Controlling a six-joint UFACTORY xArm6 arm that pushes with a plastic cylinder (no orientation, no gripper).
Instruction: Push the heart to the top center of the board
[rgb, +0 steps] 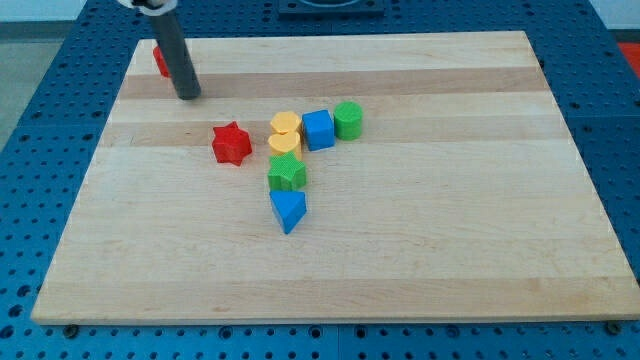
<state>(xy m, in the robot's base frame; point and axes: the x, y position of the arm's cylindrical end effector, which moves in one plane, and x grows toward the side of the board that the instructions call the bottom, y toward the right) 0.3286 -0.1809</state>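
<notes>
- Near the frame's center sits the yellow heart (285, 132), touching the blue cube (318, 130); its pointing direction is unclear.
- Upper left, the tip (188, 96) stands well apart; the rod carries no pincer.

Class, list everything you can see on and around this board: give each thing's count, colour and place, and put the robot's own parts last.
board: 1, pale wood, fills most of the view
perforated table: 1, blue, around the board
red star: 1, red, left of the cluster
yellow blocks: 2, yellow, cluster's left, touching
blue cube: 1, blue, right of the yellow blocks
green cylinder: 1, green, cluster's right end
green block: 1, green, below the yellow blocks
blue triangle: 1, blue, lowest
red block: 1, red, top left, partly behind the rod
rod: 1, dark, top left
my tip: 1, dark, just below-right of the red block
</notes>
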